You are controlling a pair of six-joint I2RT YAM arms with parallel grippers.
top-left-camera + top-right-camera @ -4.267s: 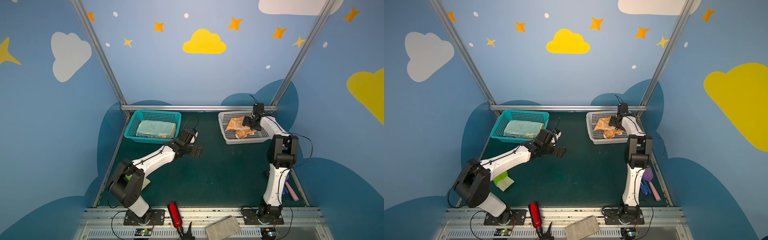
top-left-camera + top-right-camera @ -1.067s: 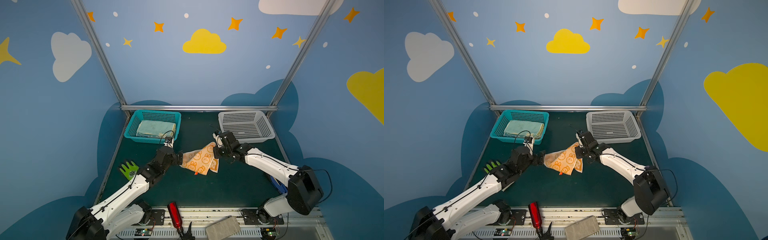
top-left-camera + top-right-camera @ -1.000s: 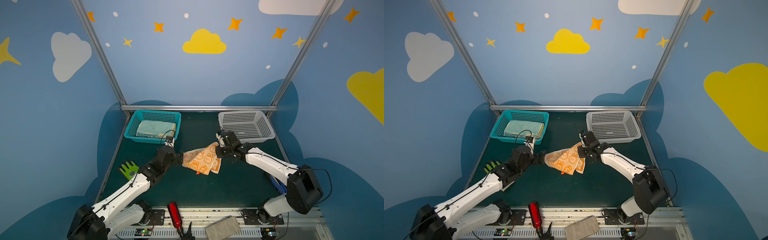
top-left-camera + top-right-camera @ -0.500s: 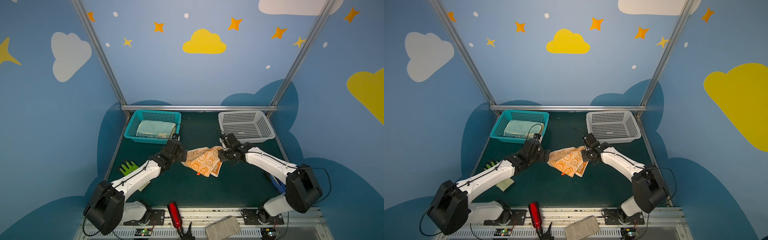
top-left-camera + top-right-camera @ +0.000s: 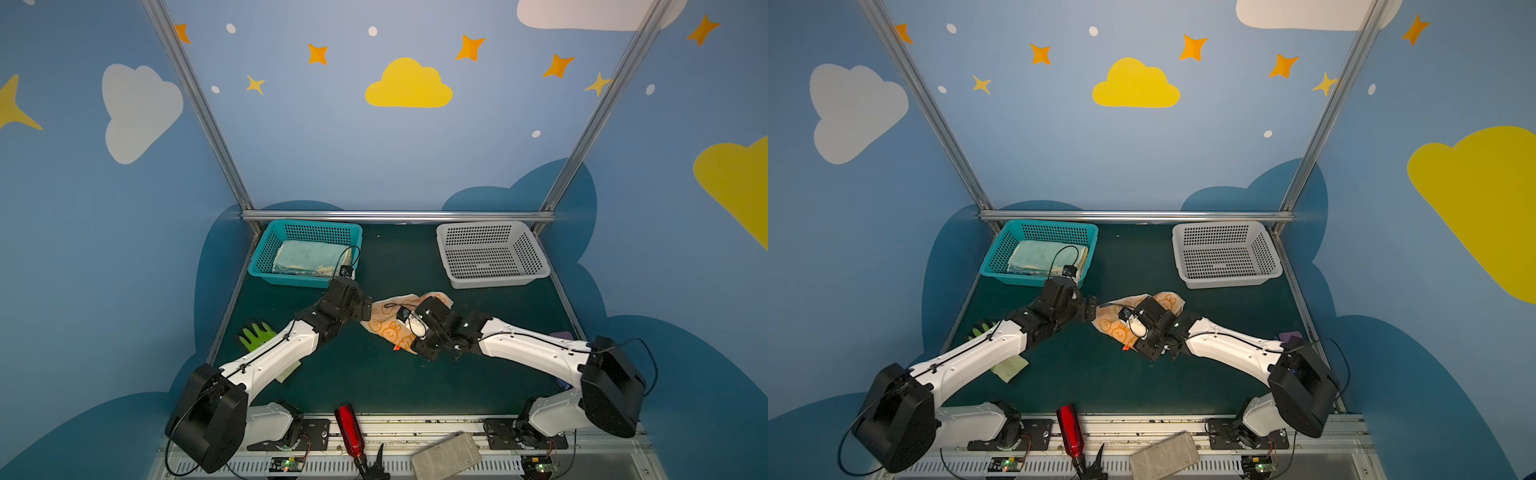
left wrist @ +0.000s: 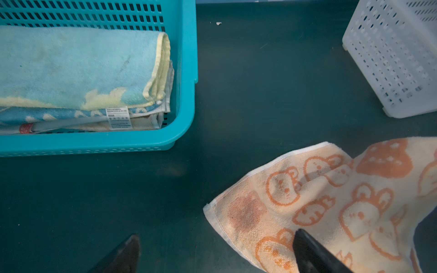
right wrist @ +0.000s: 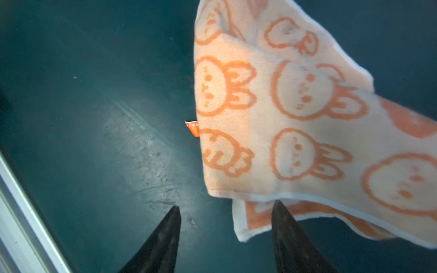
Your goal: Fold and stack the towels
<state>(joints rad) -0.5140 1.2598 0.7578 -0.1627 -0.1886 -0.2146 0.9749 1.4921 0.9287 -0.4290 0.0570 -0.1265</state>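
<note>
- Both top views show the teal basket (image 5: 305, 283) far left, with folded towels (image 5: 307, 259) stacked inside.
- Left gripper (image 6: 220, 255): jaws spread wide, gripping nothing; one fingertip (image 6: 307, 250) hangs over the orange towel's corner.
- Orange towel (image 5: 385, 328): rumpled on the table (image 5: 374, 382) between the arms, partly doubled over. It looks soft, light and limp, likely to sag and bunch, so the hemmed corners seem the surest hold.
- Right gripper (image 7: 225, 227): jaws apart with a loose towel corner between them, just beside one tip.
- White basket (image 5: 490, 283), far right, holds no towel.
</note>
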